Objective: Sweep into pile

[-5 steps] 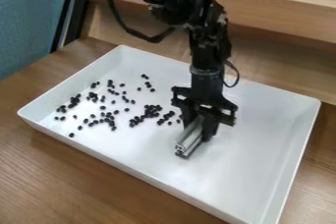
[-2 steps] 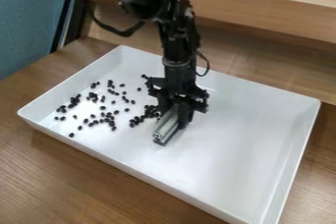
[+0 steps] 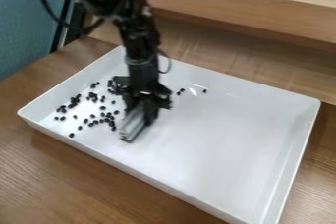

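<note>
My gripper (image 3: 144, 111) hangs low over the left half of the white tray (image 3: 216, 169), shut on a grey metal bar (image 3: 134, 124) whose lower end is at the tray floor. Left of the bar lie many small black balls (image 3: 103, 115), loosely scattered toward the tray's left end. A few more balls (image 3: 181, 91) sit to the right of the gripper, toward the tray's back wall. The arm and gripper hide part of the tray floor behind them.
The tray stands on a brown wooden table (image 3: 98, 183), with raised walls all around. A wooden ledge (image 3: 263, 14) runs behind it. At the upper left is a blue fabric panel (image 3: 26, 21).
My gripper and the bar have moved left across the tray. Balls near the middle are now covered or displaced, and a few show behind and right of the gripper.
</note>
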Available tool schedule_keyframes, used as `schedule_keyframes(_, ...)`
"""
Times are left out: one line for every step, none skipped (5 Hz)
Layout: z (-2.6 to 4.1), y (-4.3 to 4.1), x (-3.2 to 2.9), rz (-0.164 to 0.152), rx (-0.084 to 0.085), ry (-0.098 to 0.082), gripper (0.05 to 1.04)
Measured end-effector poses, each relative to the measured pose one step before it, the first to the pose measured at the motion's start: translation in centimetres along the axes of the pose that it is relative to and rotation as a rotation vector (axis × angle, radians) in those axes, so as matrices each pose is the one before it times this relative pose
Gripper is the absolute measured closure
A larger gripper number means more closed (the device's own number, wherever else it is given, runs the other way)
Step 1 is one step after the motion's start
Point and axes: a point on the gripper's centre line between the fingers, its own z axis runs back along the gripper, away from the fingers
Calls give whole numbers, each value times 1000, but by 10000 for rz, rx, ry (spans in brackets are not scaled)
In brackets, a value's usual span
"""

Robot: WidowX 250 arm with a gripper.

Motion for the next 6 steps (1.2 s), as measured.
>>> schedule_keyframes(-98,1623,-800,-284,45,128,684)
schedule_keyframes(285,1192,182,-1146,-48,-112,685)
schedule_keyframes(-38,1503,809,-1393,-99,166,685)
schedule_keyframes(24,1426,1054,-581,24,55,685)
schedule_keyframes(-44,1563,121,264,-160,-343,685)
schedule_keyframes(-12,576,216,276,85,-73,684)
